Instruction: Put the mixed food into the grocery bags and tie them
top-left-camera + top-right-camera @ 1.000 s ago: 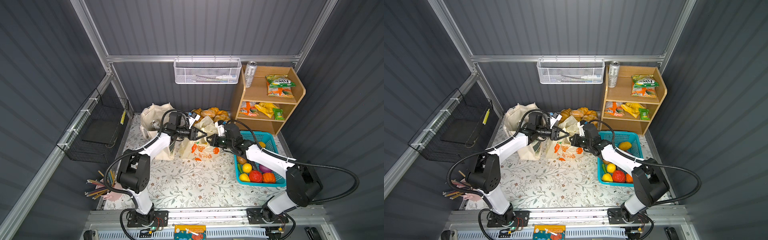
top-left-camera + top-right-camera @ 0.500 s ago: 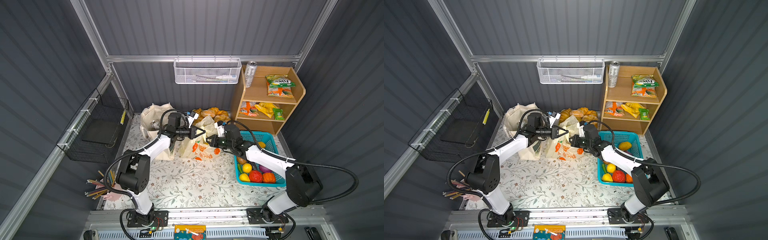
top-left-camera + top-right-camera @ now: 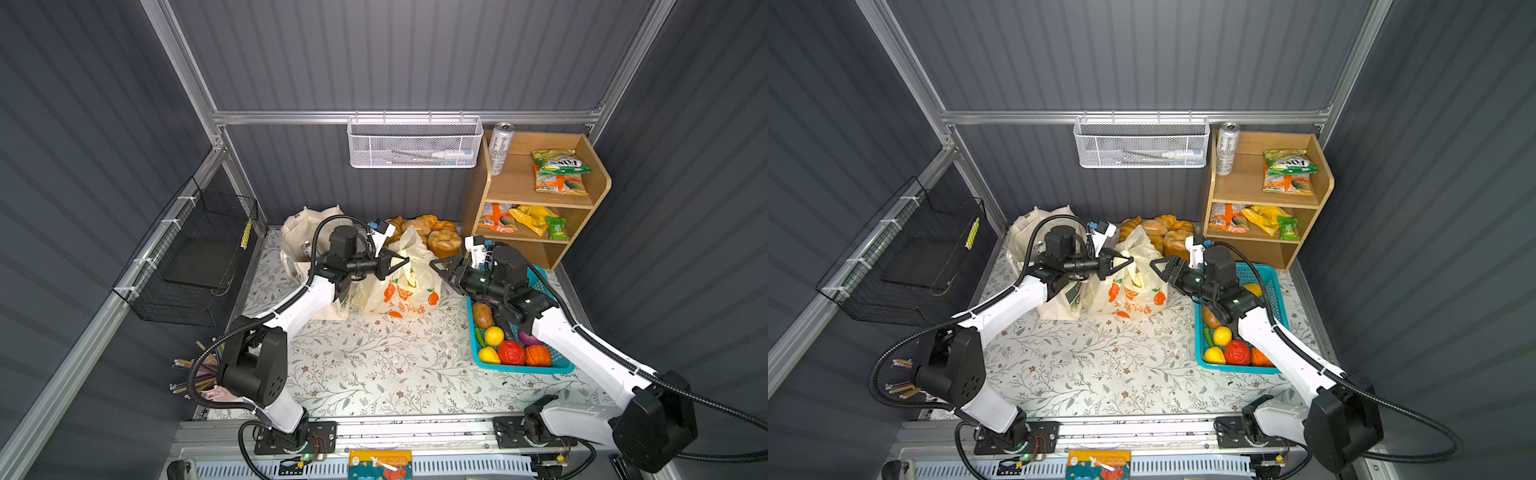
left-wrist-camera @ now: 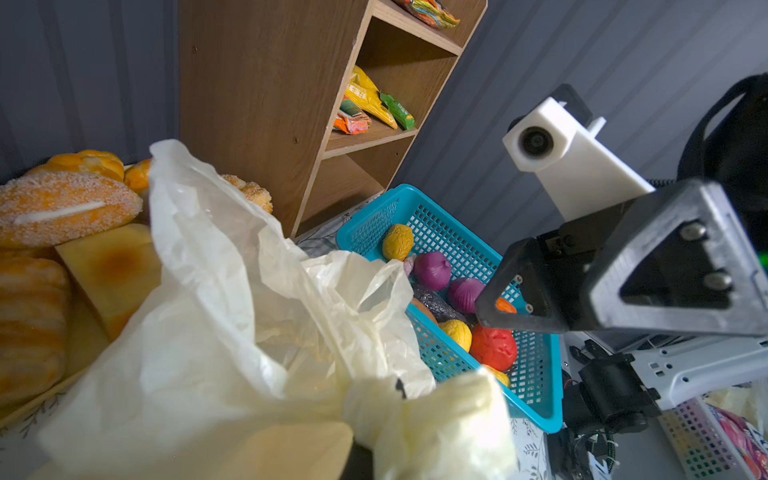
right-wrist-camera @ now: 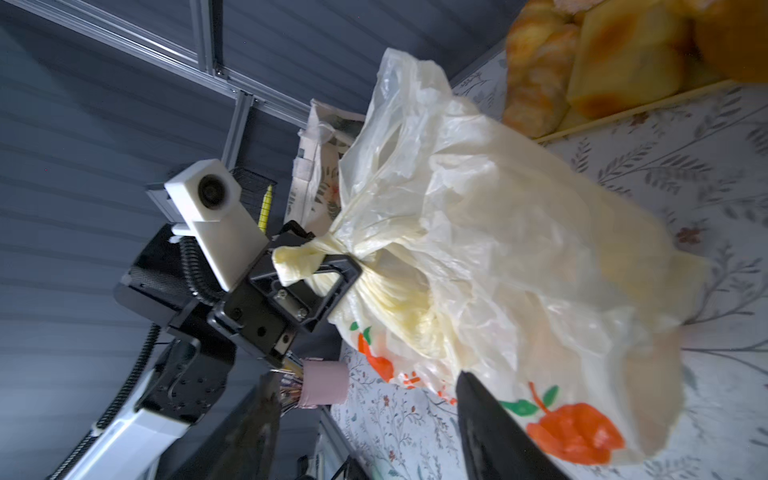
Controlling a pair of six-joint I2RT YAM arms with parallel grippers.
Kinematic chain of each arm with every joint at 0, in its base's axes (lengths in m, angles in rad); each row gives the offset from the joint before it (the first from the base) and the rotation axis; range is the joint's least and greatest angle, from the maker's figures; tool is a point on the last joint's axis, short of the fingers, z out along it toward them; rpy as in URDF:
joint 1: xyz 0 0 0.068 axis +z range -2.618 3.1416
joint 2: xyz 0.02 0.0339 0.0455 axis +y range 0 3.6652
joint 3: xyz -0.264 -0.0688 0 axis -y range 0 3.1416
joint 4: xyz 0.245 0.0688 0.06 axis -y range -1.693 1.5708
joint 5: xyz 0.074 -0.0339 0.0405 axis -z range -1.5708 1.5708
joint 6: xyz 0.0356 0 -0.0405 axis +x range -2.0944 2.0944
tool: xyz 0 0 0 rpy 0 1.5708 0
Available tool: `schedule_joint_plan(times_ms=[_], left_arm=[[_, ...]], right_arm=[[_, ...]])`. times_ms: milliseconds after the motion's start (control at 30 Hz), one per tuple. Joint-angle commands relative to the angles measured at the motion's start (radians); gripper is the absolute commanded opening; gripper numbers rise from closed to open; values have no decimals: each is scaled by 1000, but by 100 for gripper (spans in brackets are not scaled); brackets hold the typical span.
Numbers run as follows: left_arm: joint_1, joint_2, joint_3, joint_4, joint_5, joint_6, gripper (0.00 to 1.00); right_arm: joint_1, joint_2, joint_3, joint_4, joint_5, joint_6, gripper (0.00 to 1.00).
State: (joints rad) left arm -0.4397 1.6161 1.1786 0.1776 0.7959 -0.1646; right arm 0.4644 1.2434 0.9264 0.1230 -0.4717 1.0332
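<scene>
Top views, both: the thin translucent pale-yellow plastic bag with orange fruit print (image 3: 405, 291) is sitting on the floral-patterned table (image 3: 374, 365), just beside the cream canvas tote (image 3: 301, 232) and in front of the golden-brown bread pieces (image 3: 432, 237). The left gripper (image 3: 403, 262) is now clamping the bag's gathered neck, where a second ago it was standing partly open beside it. The right gripper (image 3: 440, 272), pinched shut at the bag a second ago, is now standing spread and apart from the plastic, holding nothing. Left wrist view: the bag's crumpled top is filling the foreground, its twisted knot (image 4: 415, 407) lying nearest the lens. Beyond it the right gripper is hovering with jaws parted over the turquoise mesh plastic basket (image 4: 536, 415), where the colourful toy produce (image 4: 492, 347) is still lying. Right wrist view: the left gripper's black fingers (image 5: 345, 270) are closing on the knot, whose stub end is poking through the finger frame, and the right gripper's own fingers (image 5: 490, 424) are showing wide apart with only table and bag between them. Reading: the hold on the neck is passing from right arm to left, and the knot appears formed (how tight it is cannot be told), so this bag is probably close to tied. The silver-white drink can (image 3: 500, 147) and the snack packets (image 3: 559, 166) are still resting on the wooden shelf unit (image 3: 598, 187), so packing looks far from finished.
</scene>
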Motion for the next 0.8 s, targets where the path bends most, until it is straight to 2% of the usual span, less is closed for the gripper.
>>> schedule_joint_plan(times_ms=[0, 167, 400, 567, 767], left_arm=[[-14, -27, -42, 63, -40, 66, 0], [-19, -38, -68, 124, -69, 67, 0], [-23, -50, -130, 273, -90, 55, 0], [-25, -58, -168, 389, -110, 44, 0], [-28, -50, -154, 418, -148, 47, 0]], right_arm=[[24, 54, 44, 35, -75, 131, 71], [69, 135, 149, -11, -84, 132, 76], [87, 204, 193, -25, -45, 137, 84], [85, 251, 279, -57, -39, 137, 86], [78, 332, 428, -134, -64, 137, 87]])
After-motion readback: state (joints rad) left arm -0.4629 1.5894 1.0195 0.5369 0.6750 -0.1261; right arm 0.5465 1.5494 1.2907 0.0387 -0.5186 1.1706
